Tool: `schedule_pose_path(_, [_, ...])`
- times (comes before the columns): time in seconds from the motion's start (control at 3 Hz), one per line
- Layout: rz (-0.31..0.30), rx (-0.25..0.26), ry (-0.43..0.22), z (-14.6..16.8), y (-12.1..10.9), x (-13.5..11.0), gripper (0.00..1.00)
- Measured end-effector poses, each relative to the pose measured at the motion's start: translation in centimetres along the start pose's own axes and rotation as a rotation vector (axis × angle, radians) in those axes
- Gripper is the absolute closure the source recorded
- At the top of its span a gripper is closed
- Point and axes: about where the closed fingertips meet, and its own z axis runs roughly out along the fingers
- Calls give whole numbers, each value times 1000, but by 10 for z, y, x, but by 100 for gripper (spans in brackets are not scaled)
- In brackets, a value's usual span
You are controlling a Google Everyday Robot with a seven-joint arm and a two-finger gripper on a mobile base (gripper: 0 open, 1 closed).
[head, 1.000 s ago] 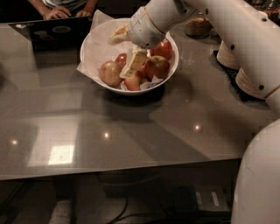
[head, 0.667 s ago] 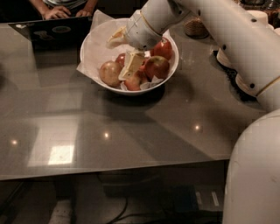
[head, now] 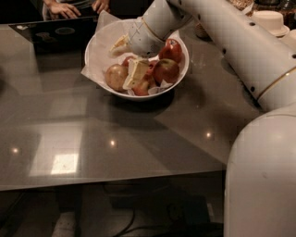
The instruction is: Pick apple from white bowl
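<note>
Camera view. Bowl (head: 184, 69) sits near the desk's (head: 138, 143) far edge, about mid-width. Paper lining (head: 99, 34) pokes past its rim. Apple (head: 115, 76) lies in the bowl's front-left part, against the paper. Gripper (head: 124, 65) is down inside the bowl, spread wide and clamping nothing: 1 finger (head: 120, 45) over the paper, the other just right of the apple. 2 red apples (head: 167, 69) on the bowl's right side.

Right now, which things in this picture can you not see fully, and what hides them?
- Camera view: the gripper, inside the white bowl, covers the right side of the apple and the fruit beneath it.
- The bowl's far rim: behind the arm.
- A person's hands: cut by the top edge.
</note>
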Motion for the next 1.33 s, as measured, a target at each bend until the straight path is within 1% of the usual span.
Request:
schedule_pose_path(0.67, [-4, -66, -9, 22, 2, -1, 31])
schedule_pose_path(1.0, [1, -87, -11, 31, 2, 2, 31])
schedule_pose_path(1.33, [1, -87, -11, 31, 2, 2, 50])
